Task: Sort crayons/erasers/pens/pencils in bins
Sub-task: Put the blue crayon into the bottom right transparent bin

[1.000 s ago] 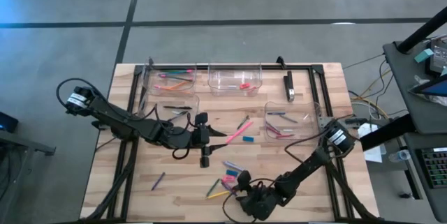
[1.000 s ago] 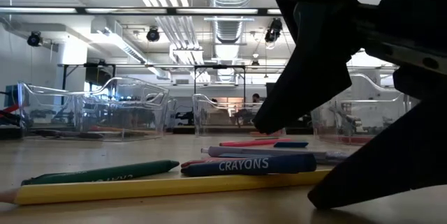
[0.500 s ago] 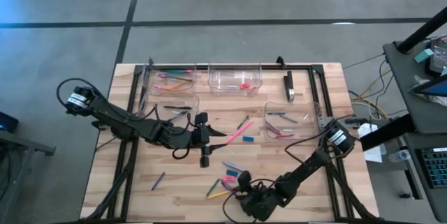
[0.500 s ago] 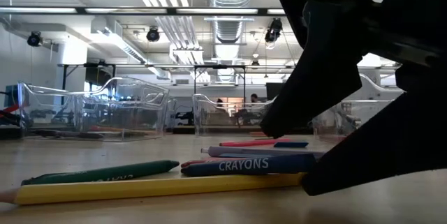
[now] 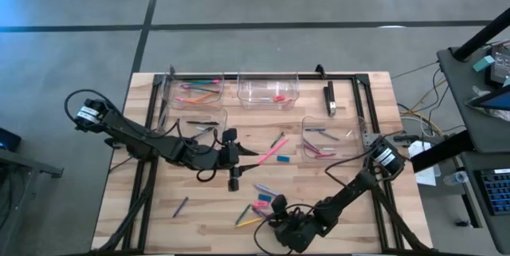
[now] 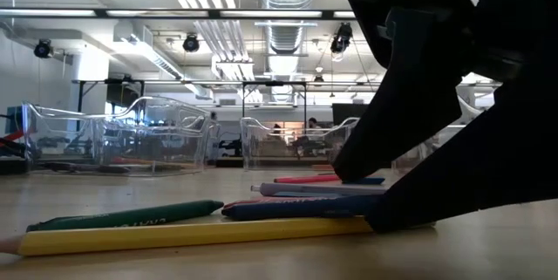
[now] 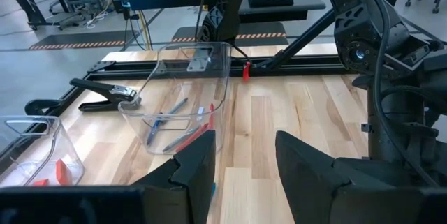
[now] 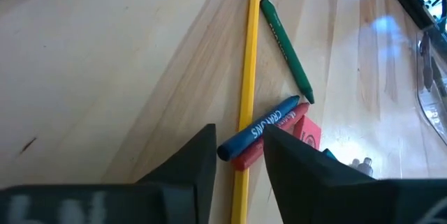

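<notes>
- High view: the right hand (image 5: 275, 212) sits low over the loose cluster at the near edge of the desk (image 5: 159, 208), just beside the yellow pencil (image 5: 253, 222) – the spot where unsorted sticks lie thickest, so a sensible place to pick from. The left hand (image 5: 233, 160) waits near the desk's middle, well away from that pencil and close to the bins (image 5: 267, 88), three of which stand in a group at the far side with a fourth toward the right; from here I cannot tell whether it holds anything.
- Low view: dark fingers (image 6: 410, 114) come down onto the blue crayon (image 6: 288, 209), which lies right behind the yellow pencil and touches it. The green crayon (image 6: 131, 215) lies to one side of it, also along the pencil and untouched.
- Left wrist view: this hand's fingers (image 7: 199, 165) stand parted with nothing between them – released, and aimed at a bin holding a few pens or crayons, though the contents are too small to name surely.
- Right wrist view: the two fingertips (image 8: 202, 154) straddle the end of the blue crayon, narrowed toward it, but a firm clench is not evident. The crayon crosses the yellow pencil's lower stretch and rests against a red crayon (image 8: 307, 132), so a grip at its free end looks chosen to lift it alone.
</notes>
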You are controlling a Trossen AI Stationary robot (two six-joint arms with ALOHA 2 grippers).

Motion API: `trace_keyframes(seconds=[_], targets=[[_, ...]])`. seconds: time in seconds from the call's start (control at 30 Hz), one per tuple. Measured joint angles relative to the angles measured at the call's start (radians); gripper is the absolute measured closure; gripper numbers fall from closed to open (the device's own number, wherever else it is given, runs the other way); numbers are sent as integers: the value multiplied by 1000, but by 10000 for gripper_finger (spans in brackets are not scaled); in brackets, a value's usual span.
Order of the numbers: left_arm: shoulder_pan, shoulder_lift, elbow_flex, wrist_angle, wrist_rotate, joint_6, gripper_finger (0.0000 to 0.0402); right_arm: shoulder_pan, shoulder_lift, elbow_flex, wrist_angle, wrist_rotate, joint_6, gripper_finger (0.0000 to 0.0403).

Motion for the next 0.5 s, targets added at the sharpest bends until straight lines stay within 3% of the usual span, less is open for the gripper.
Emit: trace_keyframes(seconds=[0.5], targets=[[1, 0, 0, 6, 0, 0, 268, -7, 0, 0, -47, -9, 54, 296]])
